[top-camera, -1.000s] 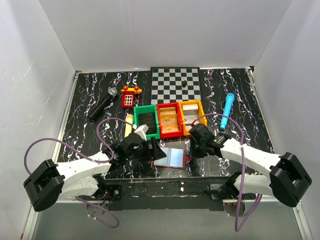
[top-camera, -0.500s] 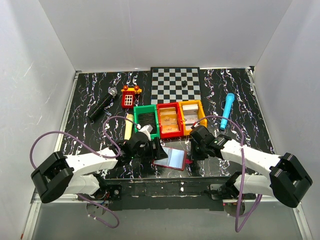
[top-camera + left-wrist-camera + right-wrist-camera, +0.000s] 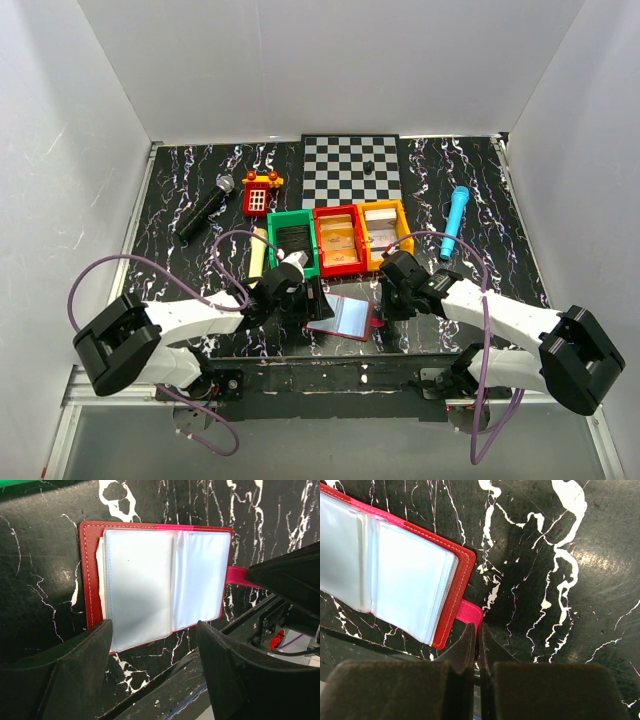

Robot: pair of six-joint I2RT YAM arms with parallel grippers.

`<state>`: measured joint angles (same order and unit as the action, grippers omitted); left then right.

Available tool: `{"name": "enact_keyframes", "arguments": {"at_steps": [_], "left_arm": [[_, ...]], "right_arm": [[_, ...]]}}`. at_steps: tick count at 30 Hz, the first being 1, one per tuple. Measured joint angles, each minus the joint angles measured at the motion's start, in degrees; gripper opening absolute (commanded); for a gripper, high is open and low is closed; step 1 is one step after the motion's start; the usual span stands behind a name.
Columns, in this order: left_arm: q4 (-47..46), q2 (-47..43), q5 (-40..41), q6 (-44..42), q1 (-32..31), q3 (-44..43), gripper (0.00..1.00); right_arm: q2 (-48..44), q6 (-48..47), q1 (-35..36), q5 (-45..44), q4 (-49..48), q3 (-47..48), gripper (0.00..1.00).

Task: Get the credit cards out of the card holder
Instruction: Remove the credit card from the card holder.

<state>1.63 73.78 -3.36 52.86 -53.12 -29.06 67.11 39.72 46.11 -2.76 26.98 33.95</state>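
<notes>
One card holder (image 3: 342, 317) lies open near three coloured bins (image 3: 338, 209).

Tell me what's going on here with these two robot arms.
The red card holder lies open on the table close to the arms, with its clear sleeves facing up. The right gripper is shut on the holder's red tab. The left gripper hovers open over the sleeves, which look empty. Cards lie in the coloured bins just behind.

Bright, even light, soft shadows, mild glare
</notes>
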Motion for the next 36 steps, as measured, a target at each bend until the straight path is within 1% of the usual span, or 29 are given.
{"name": "enact_keyframes", "arguments": {"at_steps": [11,23,29,36], "left_arm": [[-0.8,3.7,-1.2,-1.4,-0.3,-1.7,0.66],[-5.9,8.4,-6.9,-4.9,-2.7,-4.0,0.65],[-6.9,9.2,-9.1,-6.5,-4.1,-5.1,0.66],[-7.1,9.1,-9.2,-6.9,-4.4,-5.1,0.67]], "right_arm": [[0.0,-0.3,0.0,0.7,-0.1,0.0,0.01],[0.5,-0.9,0.0,1.6,-0.4,0.0,0.01],[0.5,-0.9,0.0,1.7,-0.6,0.0,0.01],[0.4,-0.9,0.0,1.5,-0.3,0.0,0.02]]}}
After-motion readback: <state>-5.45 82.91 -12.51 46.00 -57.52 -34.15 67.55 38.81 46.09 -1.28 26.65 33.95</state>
